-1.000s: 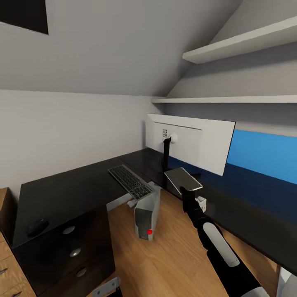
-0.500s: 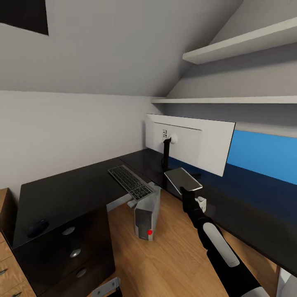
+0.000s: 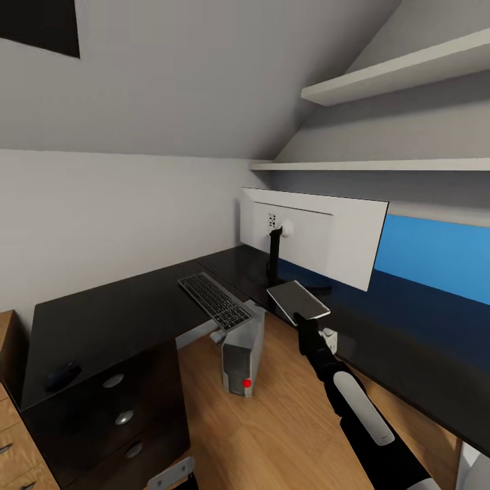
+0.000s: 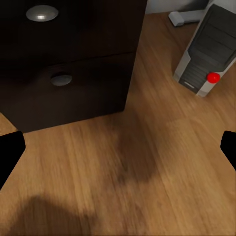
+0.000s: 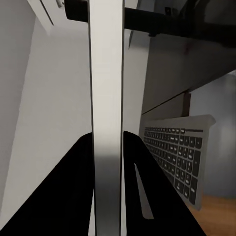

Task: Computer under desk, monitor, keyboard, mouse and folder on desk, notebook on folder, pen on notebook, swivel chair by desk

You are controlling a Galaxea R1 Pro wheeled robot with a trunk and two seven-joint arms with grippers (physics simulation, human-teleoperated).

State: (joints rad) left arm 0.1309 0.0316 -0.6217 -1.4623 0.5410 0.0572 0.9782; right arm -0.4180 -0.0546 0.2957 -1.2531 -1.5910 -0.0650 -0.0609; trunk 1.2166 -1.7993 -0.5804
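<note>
Notebook (image 3: 298, 302) held in the right gripper (image 3: 304, 323) over the desk's (image 3: 122, 306) inner edge.

The notebook lies nearly flat in the air, just before the monitor's (image 3: 320, 235) stand; the right fingers (image 5: 73, 187) press on both its faces, seen edge-on (image 5: 105, 123) in the wrist view. The keyboard (image 3: 214, 299) lies at the desk's inner corner, partly over the edge, with the computer (image 3: 243, 354) on the floor below it. A mouse (image 3: 62, 373) sits at the desk's left end above the drawers (image 4: 64, 64). The left gripper (image 4: 118, 147) hangs open over the floor, holding nothing.
</note>
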